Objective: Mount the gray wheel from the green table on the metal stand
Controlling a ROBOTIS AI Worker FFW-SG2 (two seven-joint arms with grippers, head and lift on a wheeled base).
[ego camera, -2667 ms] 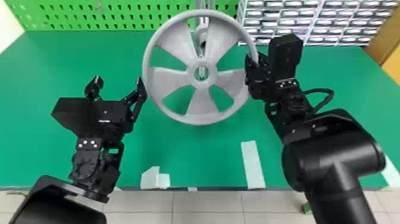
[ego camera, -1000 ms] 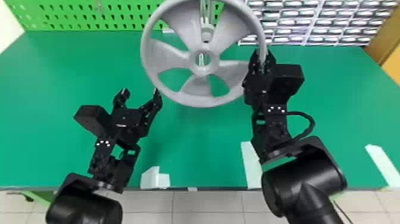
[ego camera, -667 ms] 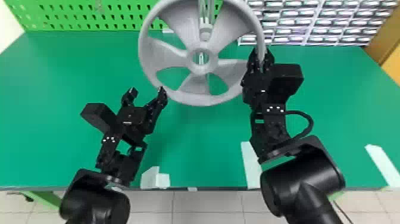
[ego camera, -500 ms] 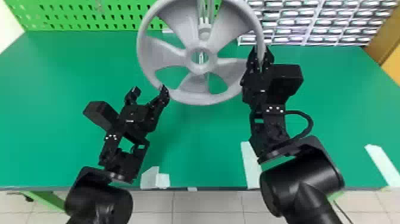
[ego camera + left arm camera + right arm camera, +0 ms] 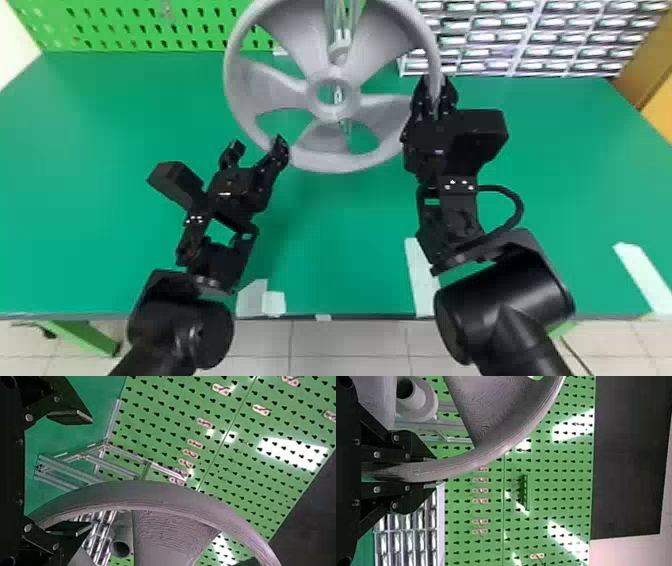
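In the head view the gray wheel is held up over the table's far half, its hub in front of the metal stand. My right gripper is shut on the wheel's right rim. At the lower-left rim is my left gripper, open, with one finger close to the rim. In the left wrist view my left gripper has its fingers wide apart, the wheel rim by one of them and the stand beyond. The right wrist view shows my right gripper clamping the rim; the stand's tube is behind the wheel.
A green perforated panel rises behind the green table. A rack of small bins stands at the back right. Pale tape pieces lie along the front edge.
The wheel and my right gripper have moved away from the table's front and slightly left. My left gripper has come rightward to the wheel's lower-left rim.
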